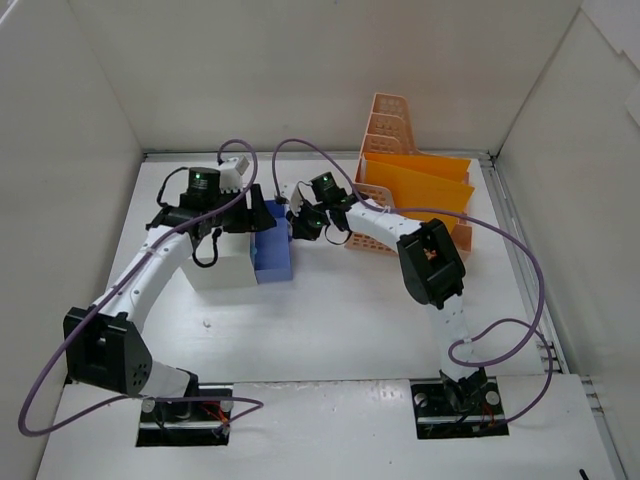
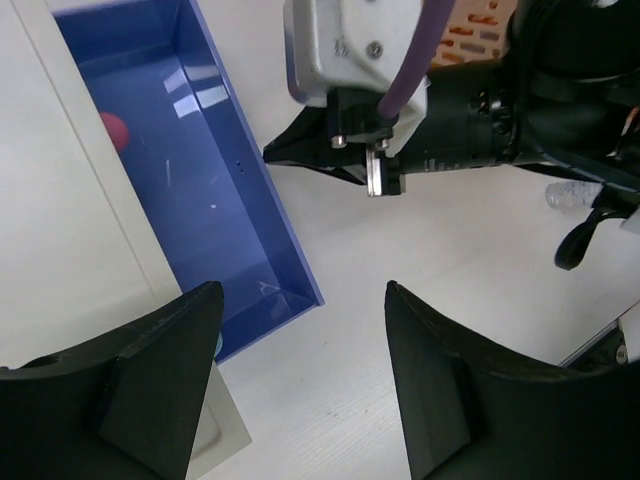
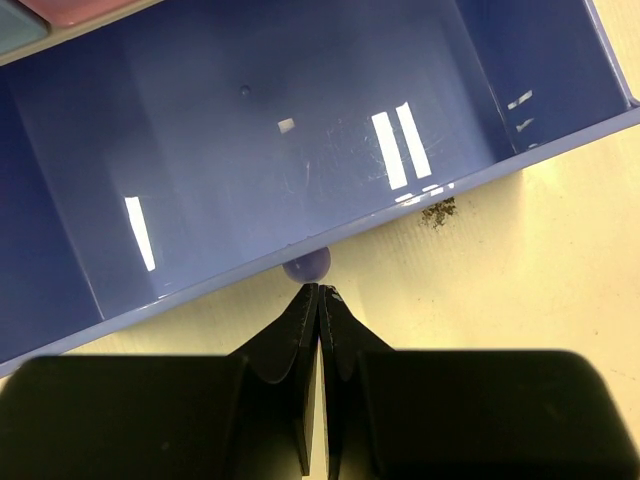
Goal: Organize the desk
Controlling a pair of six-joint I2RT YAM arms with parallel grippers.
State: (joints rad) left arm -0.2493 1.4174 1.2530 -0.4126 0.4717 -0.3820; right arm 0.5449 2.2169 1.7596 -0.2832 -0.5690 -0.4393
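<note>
White desk (image 1: 340, 330) fills the top view; centre-left, left gripper (image 2: 300, 330) hangs parted, empty, above the blue drawer (image 1: 272, 250); right gripper (image 3: 318, 295), clenched on nothing, sits at its knob (image 3: 306, 264); closed tips could slip off, skewing the drawer

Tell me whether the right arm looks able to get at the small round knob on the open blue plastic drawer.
Likely yes: the right pincer points straight at the small round knob, nothing lies between, though its shut jaws must open to grip.
</note>
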